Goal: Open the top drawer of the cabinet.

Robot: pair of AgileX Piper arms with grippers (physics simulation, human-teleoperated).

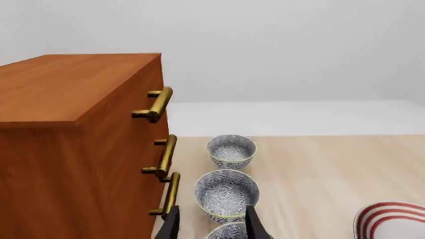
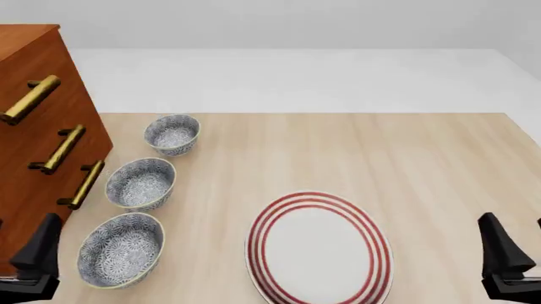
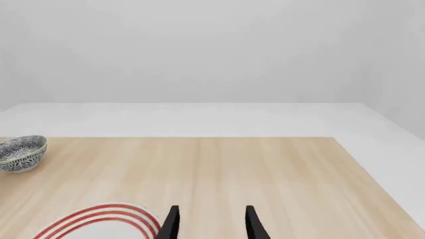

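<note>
1. Pale wood forms the table (image 2: pixel 406 164), which sits on a plain white floor before a bare grey-white wall.
2. At the table's left edge in the front view stands the cabinet (image 2: pixel 25 114), a tall reddish-brown chest whose front faces the right.
3. The top drawer (image 1: pixel 126 92) is the uppermost of three and lies flush with the cabinet's front, shut; its brass bar handle (image 1: pixel 157 104) stands out from the wood.
4. Two lower handles (image 2: pixel 61 150) sit beneath it, one above the other.
5. Three blue-and-white patterned bowls stand in a row just beside the cabinet's front: the far bowl (image 2: pixel 172 133), the middle bowl (image 2: pixel 140 183) and the near bowl (image 2: pixel 121 249).
6. A white plate with red rings (image 2: pixel 320 248) lies near the table's front edge, right of the bowls and apart from them.
7. The left gripper (image 1: pixel 211 225) hangs low near the cabinet's lower front corner, fingers spread with a clear gap and nothing between them; the near bowl shows through that gap in the left wrist view.
8. The right gripper (image 3: pixel 208 223) hovers over the table's right front area, beside the plate, its fingers likewise parted and empty.
</note>
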